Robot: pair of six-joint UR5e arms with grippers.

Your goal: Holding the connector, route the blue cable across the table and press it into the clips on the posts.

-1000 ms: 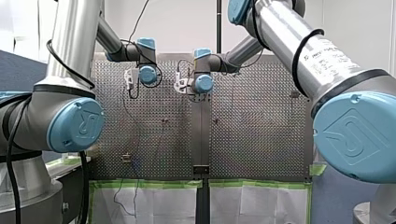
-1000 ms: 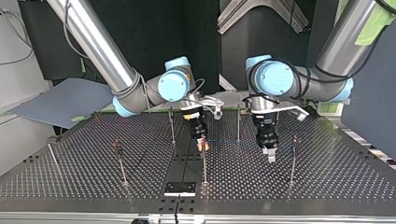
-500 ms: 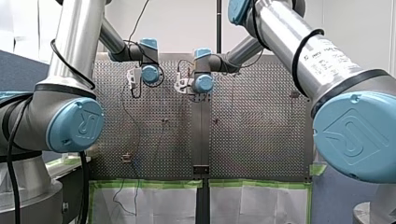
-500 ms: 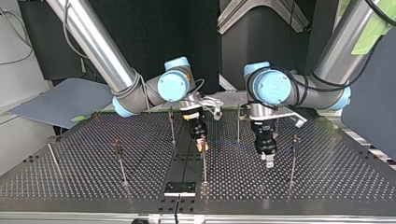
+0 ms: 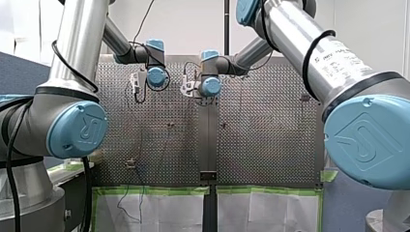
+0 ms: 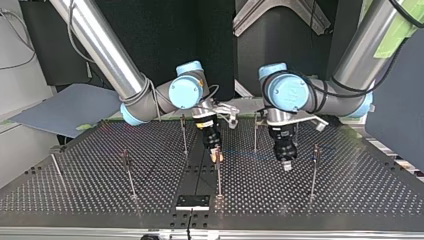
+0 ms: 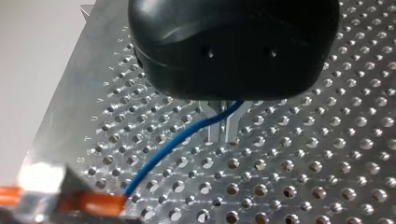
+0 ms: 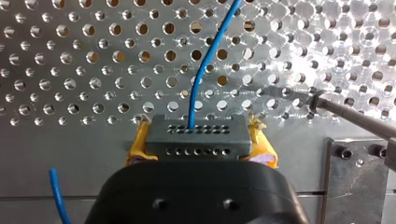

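Note:
In the right wrist view my right gripper (image 8: 201, 149) is shut on the grey connector (image 8: 195, 130), held between its yellow pads (image 8: 140, 149). The blue cable (image 8: 205, 65) leaves the connector and runs ahead over the perforated table (image 8: 70, 56). In the top view that gripper (image 6: 216, 155) hangs near the middle, and the cable (image 6: 245, 151) stretches to my left gripper (image 6: 286, 165) at its right. The left wrist view shows my left gripper (image 7: 223, 137) with its metal fingers (image 7: 212, 128) closed around the blue cable (image 7: 173, 149).
Several thin posts stand on the table, among them post (image 6: 184, 132), post (image 6: 255, 131), post (image 6: 218, 175) and post (image 6: 313, 170). One post (image 8: 355, 116) leans beside my right gripper. A black plate (image 6: 192, 202) lies at the near edge in the top view.
My left gripper has shifted a little toward the top view's left and back, and its fingers have closed on the cable. My right arm has not moved.

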